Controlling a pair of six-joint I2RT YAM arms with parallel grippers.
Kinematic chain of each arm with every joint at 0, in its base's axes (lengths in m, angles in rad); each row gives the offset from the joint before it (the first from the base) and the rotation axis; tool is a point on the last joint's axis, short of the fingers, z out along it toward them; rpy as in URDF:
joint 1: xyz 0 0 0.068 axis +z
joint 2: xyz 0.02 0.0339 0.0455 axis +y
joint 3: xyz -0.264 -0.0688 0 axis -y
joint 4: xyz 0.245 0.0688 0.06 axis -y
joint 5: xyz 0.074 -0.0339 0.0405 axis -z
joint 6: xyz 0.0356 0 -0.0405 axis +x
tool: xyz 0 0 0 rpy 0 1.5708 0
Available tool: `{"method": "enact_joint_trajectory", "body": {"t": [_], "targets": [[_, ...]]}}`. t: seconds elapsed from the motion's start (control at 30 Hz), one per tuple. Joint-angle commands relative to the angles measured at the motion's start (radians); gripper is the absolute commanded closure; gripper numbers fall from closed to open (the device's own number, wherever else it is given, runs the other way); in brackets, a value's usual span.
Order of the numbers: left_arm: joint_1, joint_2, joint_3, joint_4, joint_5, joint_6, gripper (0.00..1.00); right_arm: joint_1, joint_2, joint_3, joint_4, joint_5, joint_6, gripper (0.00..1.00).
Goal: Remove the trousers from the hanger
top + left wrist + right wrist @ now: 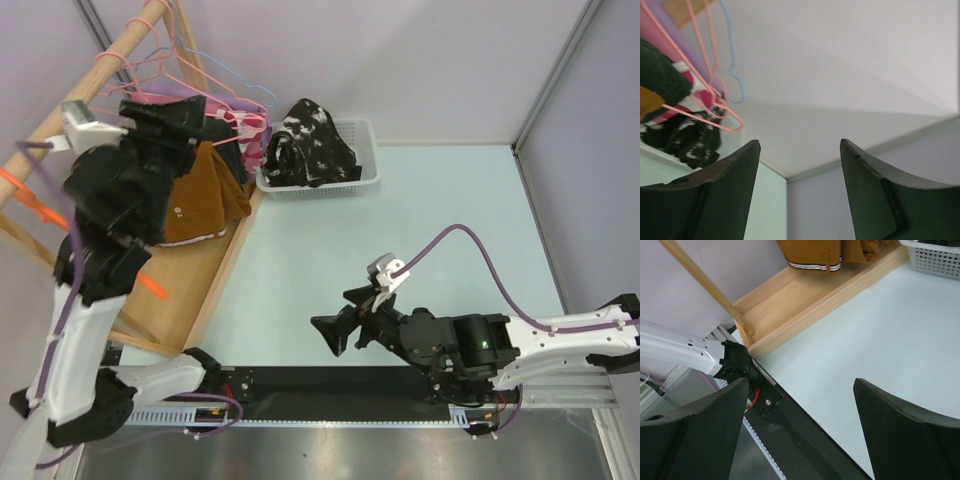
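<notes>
The black-and-white printed trousers (312, 145) lay heaped in the white basket (366, 182) at the far side of the tabletop (420, 240). The rust-brown trousers (205, 195) hung down inside the wooden rack (215, 290) just left of the basket, their top hidden behind the raised left arm. The left pincer (800, 150) was released up by the pink hangers (150, 65), with nothing between its jaws. The right pincer (342, 318) hovered well above the near tabletop, also released and holding nothing, well apart from both pairs.
</notes>
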Motion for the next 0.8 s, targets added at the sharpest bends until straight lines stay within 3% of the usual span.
{"method": "enact_joint_trajectory", "body": {"t": [0.0,0.17,0.4,0.57,0.77], "targets": [[0.004,0.111,0.104,-0.128,-0.315,-0.027,0.29,0.017,-0.068,-0.035,-0.034,0.124,0.086,0.09],[0.026,0.235,0.158,-0.114,-0.410,-0.021,0.29,0.026,-0.119,-0.064,-0.081,0.169,0.138,0.09],[0.173,0.385,0.268,-0.247,-0.285,-0.115,0.30,0.034,-0.145,-0.081,-0.130,0.219,0.177,0.09],[0.285,0.417,0.241,-0.234,-0.180,-0.173,0.30,0.034,-0.148,-0.093,-0.140,0.247,0.180,0.09],[0.333,0.439,0.193,-0.122,-0.123,-0.146,0.31,0.024,-0.143,-0.101,-0.123,0.264,0.155,0.09]]}}
